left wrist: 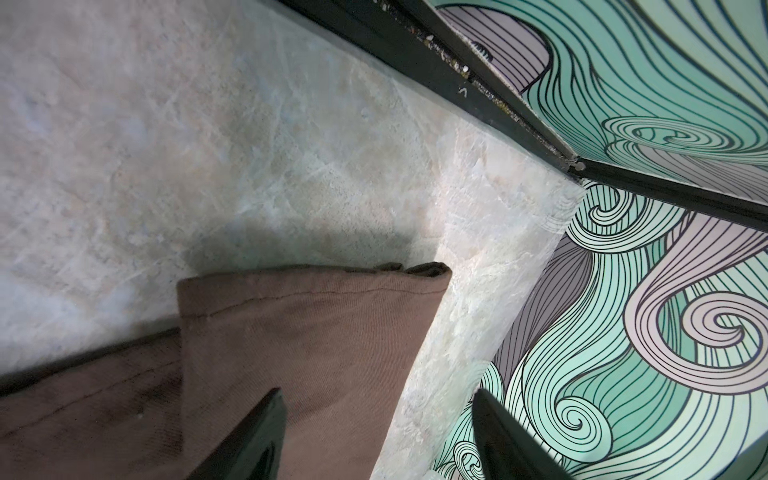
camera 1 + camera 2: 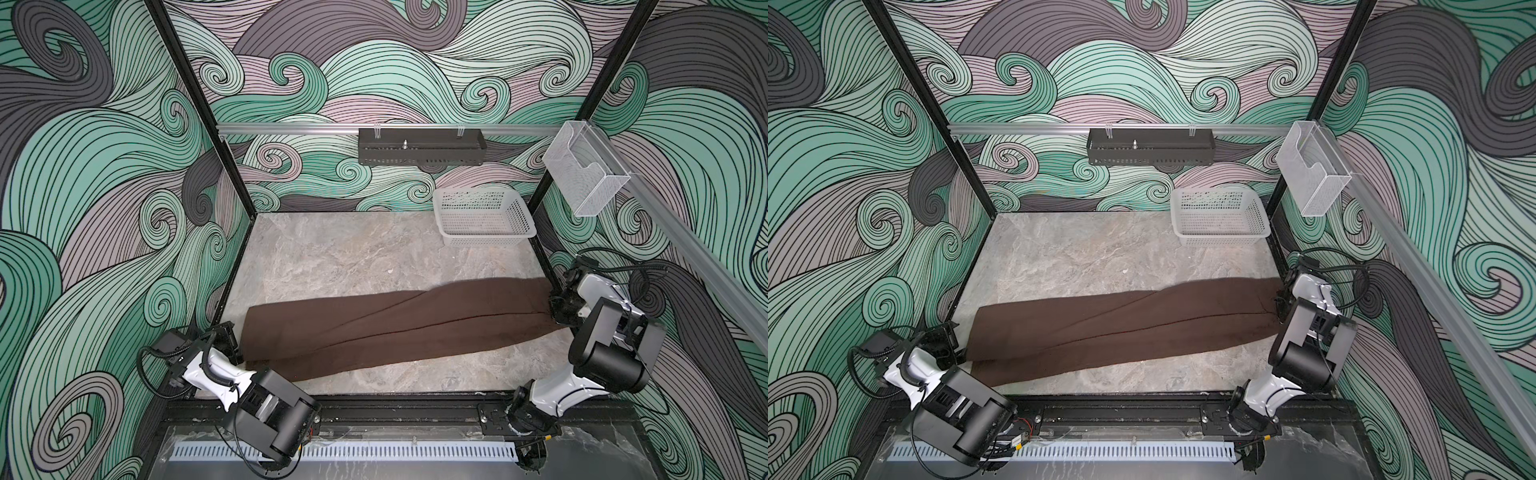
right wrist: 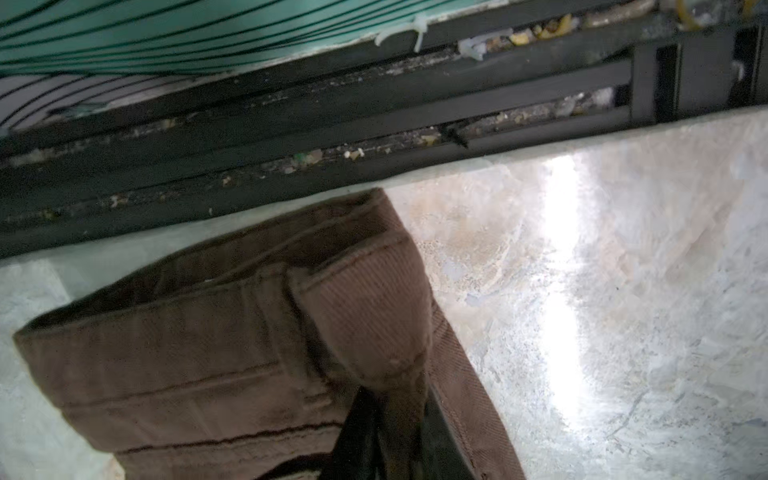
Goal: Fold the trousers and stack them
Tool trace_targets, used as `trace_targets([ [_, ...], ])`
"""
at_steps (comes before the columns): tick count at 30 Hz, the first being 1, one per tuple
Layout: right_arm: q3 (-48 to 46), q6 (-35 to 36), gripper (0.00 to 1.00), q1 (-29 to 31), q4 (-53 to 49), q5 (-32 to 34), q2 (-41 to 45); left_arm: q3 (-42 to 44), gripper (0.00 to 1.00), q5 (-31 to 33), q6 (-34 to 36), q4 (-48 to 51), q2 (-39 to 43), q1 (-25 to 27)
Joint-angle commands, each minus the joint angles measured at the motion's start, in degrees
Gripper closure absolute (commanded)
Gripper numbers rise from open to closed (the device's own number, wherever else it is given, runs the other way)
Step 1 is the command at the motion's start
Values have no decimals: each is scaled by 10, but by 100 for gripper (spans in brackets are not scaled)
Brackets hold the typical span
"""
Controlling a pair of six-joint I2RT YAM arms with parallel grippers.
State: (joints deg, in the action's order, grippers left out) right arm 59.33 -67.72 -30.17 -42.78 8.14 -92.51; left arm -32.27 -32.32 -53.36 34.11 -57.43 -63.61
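The trousers (image 2: 395, 328) lie stretched edge to edge along the front half of the bench (image 2: 332, 249), legs stacked. The right tool (image 3: 390, 432) is clamped on their waistband (image 3: 365, 316), likely to carry it across; the left tool (image 1: 376, 399) gapes over the hem (image 1: 311, 286).

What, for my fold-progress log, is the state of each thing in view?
trousers: stretched flat across the table, legs overlapping, not yet folded short.
left gripper: open, at the hem end, gripping nothing.
right gripper: shut on the trousers' waistband.
basket: upright, empty.
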Motion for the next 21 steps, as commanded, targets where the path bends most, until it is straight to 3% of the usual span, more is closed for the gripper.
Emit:
trace_targets([
  [1, -24, -1, 100, -11, -23, 10, 37, -23, 27, 12, 8, 14, -12, 3],
  [8, -94, 50, 100, -37, -4, 45, 92, -25, 27, 12, 16, 3, -42, 2],
  [9, -103, 56, 95, -37, 2, 45, 93, -24, 27, 12, 18, 1, -46, 2],
  [11, -121, 74, 76, -37, 24, 35, 95, -26, 27, 12, 22, 0, -57, 2],
  [14, -128, 96, 61, -38, 29, 22, 104, -35, 27, 15, 31, 9, -73, 2],
  [18, -142, 119, 56, -30, 18, 10, 155, -38, 27, 15, 34, 7, -88, 2],
  [21, -148, 124, 42, -27, -8, 7, 197, -34, 26, 6, 34, -5, -94, 2],
])
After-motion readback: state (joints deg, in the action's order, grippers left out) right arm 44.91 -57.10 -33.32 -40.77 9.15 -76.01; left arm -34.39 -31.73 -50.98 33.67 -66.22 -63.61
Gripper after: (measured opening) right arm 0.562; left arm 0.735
